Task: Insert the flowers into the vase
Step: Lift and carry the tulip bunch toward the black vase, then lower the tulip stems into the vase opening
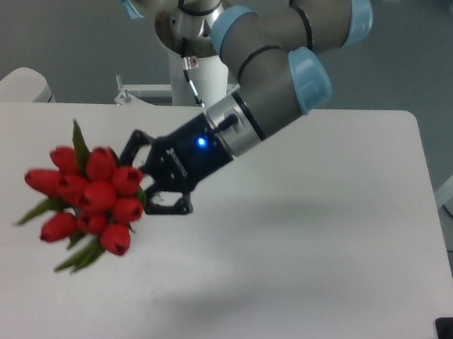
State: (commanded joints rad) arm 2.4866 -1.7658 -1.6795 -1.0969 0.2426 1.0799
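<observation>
Camera view: flowers (87,196) in black fingers (165,205), vase fully hidden.

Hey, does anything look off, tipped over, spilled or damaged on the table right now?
Nothing looks spilled or damaged. The gripper holds the flowers in the air over the left part of the table, buds toward the camera, bunch intact. The vase is not visible in this view; the bunch may be covering it, so I can't say whether it is upright.

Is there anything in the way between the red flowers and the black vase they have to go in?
I cannot tell. The pincer holds the flowers up over the left part of the table, and the bunch hides the vase from this camera. Nothing else shows on the table around them.
</observation>
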